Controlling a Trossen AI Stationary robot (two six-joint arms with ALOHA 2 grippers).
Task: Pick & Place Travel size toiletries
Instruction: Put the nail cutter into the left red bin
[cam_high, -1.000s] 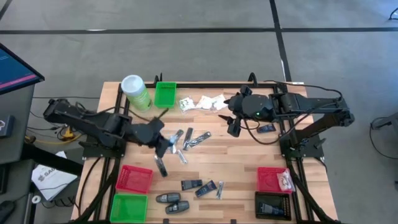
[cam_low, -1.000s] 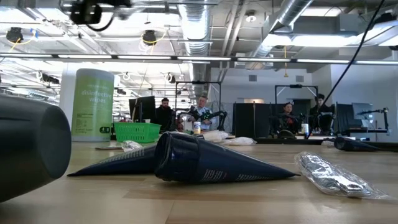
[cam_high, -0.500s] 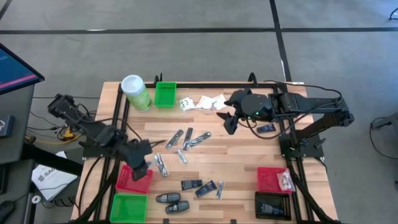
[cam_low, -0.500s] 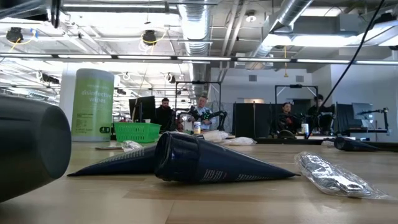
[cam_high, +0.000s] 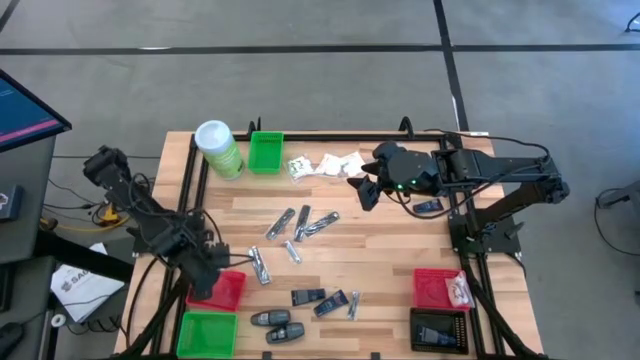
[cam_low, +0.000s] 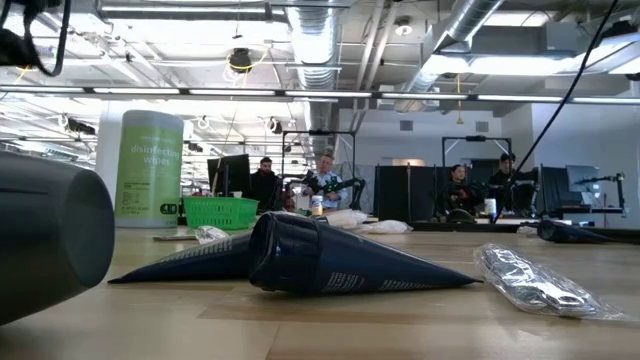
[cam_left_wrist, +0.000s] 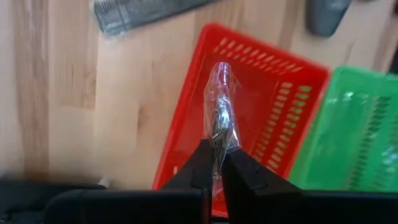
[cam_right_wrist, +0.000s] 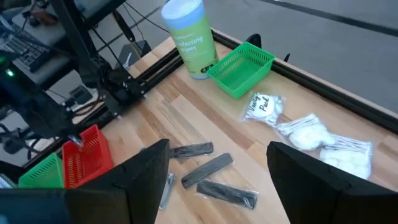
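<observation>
My left gripper (cam_high: 205, 280) (cam_left_wrist: 215, 167) hangs over the near-left red bin (cam_high: 222, 290) (cam_left_wrist: 273, 99), shut on a slim silvery packet in clear wrap (cam_left_wrist: 220, 118). My right gripper (cam_high: 365, 192) (cam_right_wrist: 217, 180) stands open in the air above the table's far middle, with nothing between its fingers. Other travel size toiletries lie flat on the wood: silvery packets (cam_high: 300, 222), one more (cam_high: 260, 266), dark packets (cam_high: 308, 297), black oval pieces (cam_high: 270, 319) and white sachets (cam_high: 325, 165). My left gripper pinches the packet's wrapper at one end (cam_left_wrist: 217, 142) between its two fingertips. The fingers point down and lie along the packet, which sticks out past them. The packet is lifted clear, over the red bin's floor near one wall.
A green bin (cam_high: 207, 332) (cam_left_wrist: 354, 137) stands next to the red one. A green canister (cam_high: 220, 148) and another green bin (cam_high: 265, 152) stand at the far left. A red bin (cam_high: 440, 288) and a black bin (cam_high: 438, 328) sit near right. People show beyond the table.
My left gripper has swung from the table's middle toward the near left corner and gone down, turning as it went, to stand over the red bin, still shut on the packet. My right gripper has rolled about its own line, staying where it was.
</observation>
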